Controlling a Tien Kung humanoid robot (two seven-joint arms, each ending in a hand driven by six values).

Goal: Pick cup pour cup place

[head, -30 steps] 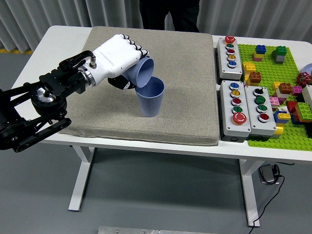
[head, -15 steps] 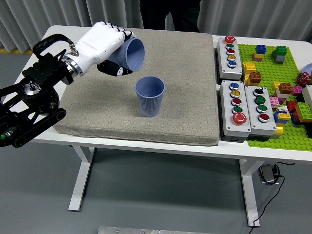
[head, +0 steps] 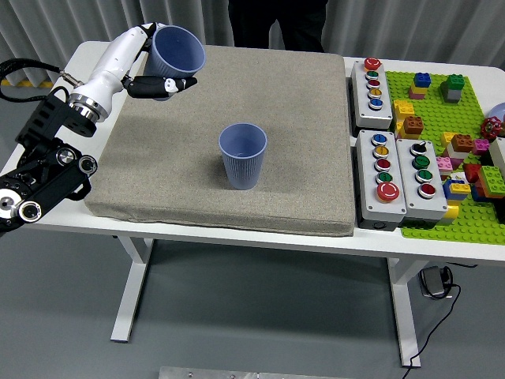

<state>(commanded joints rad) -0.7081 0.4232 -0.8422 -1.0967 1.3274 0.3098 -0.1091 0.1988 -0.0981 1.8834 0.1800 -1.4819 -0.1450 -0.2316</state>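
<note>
- Blue held cup (head: 177, 50) sits in the left hand (head: 146, 67) over the mat's (head: 300, 142) far left corner, fingers wrapped around it, mouth turned up again, which suggests the pour is done.
- Second cup (head: 242, 155) stands upright mid-mat, well apart.
- Half a second ago the held cup was tilted nearer the standing one; it has since swung back and righted.
- Right hand is out of sight.

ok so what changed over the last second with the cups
The left hand carried its blue cup up and back, away from the standing cup, toward the mat's far left corner. A second ago that cup was tipped mouth-down over the standing one; now it is nearly upright, mouth up, and the hand has kept its grip on it. The standing cup, the grey mat and the button boxes have not moved.
</note>
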